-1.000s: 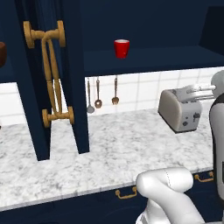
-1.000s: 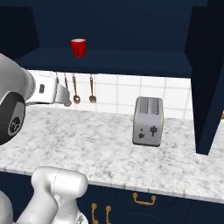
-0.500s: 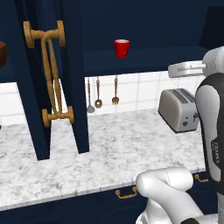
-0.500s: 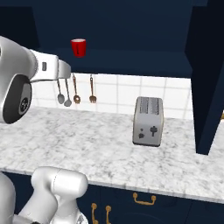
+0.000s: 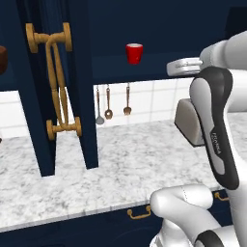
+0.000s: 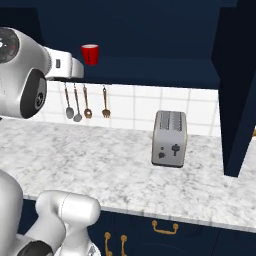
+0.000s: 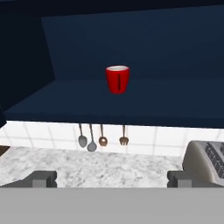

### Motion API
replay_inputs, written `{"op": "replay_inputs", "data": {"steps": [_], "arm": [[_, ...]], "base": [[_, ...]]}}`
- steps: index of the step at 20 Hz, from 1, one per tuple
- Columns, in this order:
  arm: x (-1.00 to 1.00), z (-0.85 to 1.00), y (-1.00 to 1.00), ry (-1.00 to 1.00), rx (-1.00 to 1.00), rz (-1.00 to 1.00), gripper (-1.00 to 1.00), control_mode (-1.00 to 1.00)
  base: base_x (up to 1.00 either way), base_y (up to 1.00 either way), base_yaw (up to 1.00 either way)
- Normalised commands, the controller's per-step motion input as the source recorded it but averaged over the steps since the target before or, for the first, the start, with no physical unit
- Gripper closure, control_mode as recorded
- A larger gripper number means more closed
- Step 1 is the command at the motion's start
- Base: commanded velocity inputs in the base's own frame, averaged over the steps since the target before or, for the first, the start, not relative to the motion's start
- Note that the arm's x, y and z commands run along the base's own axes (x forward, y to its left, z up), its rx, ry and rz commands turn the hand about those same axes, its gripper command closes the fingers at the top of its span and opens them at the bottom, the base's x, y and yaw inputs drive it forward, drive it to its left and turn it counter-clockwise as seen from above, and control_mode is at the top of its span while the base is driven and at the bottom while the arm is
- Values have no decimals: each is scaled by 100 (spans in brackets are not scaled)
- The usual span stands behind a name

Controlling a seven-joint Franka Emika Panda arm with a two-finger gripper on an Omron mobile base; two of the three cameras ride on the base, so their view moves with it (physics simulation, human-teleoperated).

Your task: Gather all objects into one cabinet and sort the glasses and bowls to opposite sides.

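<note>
Landmark: the red cup [image 5: 134, 53], which stands upright on the inner shelf [image 5: 144, 70] of the cabinet [image 5: 159, 29]. Far left of the red cup, at the edge of the left base view, a dark brown rounded object [image 5: 2, 60] is partly cut off; its identity cannot be confirmed. Between that object and the red cup, two open cabinet doors [image 5: 72, 87] stand edge-on, each fitted with a curved brass bar handle [image 5: 57, 82]. Below the red cup, four utensils [image 6: 85, 102] hang on the white tiled wall [image 6: 135, 107], just under the shelf. Below these lies the marble surface [image 6: 110, 170]. Right of the red cup and lower, a silver toaster [image 6: 169, 138] stands on the surface, well apart from the cup. In the hand view, the red cup [image 7: 117, 79] sits near the centre, upright, alone on the shelf [image 7: 144, 109], with a dark vertical mark facing the camera. The tool [image 7: 112, 178] is spread wide: its two finger tips [image 7: 41, 177] stand far apart at the bottom of the hand view and pinch nothing. The tool is well apart from the red cup and is aimed toward it. Far right of the red cup, in the right base view, another open cabinet door [image 6: 239, 90] hangs down over the surface.
</note>
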Motion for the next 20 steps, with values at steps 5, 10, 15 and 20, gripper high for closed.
{"op": "replay_inputs", "data": {"steps": [5,10,15,20], "arm": [[45,-5,3,0,0,2,-100,-100],[48,0,0,0,0,2,-100,-100],[55,0,0,0,0,1,-100,-100],[60,0,0,0,0,0,-100,-100]], "base": [[0,0,0],[0,0,0],[0,0,0],[0,0,0]]}}
